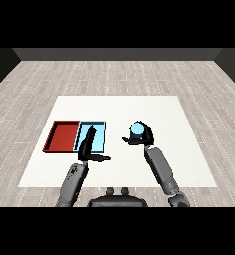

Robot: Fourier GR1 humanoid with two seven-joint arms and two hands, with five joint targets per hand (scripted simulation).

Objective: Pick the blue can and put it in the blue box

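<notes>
1. Blue can (137, 129): it stands upright on the white table (179, 149), well to the right of both trays, inside the curl of my right hand (142, 138)
2. Right hand: my fingers and thumb are curled round the can's side wall, the top of the can showing above them; whether it has left the table I cannot tell
3. Left hand (87, 144): fingers straight, holding nothing, lying over the near part of the light blue tray (100, 125), thumb pointing right along the table
4. Handling, as I judge it: a small rigid cylinder, probably light, with a smooth wall that could slide in the grip; the side wall at mid-height is the sound place to hold, keeping it upright
5. Light blue tray: shallow and open-topped; I see nothing in it, though my left hand hides part of its floor
6. Red tray (62, 136): touching the blue tray's left side, nothing visible in it
7. Risk noted: my left hand occupies the space over the target tray
</notes>
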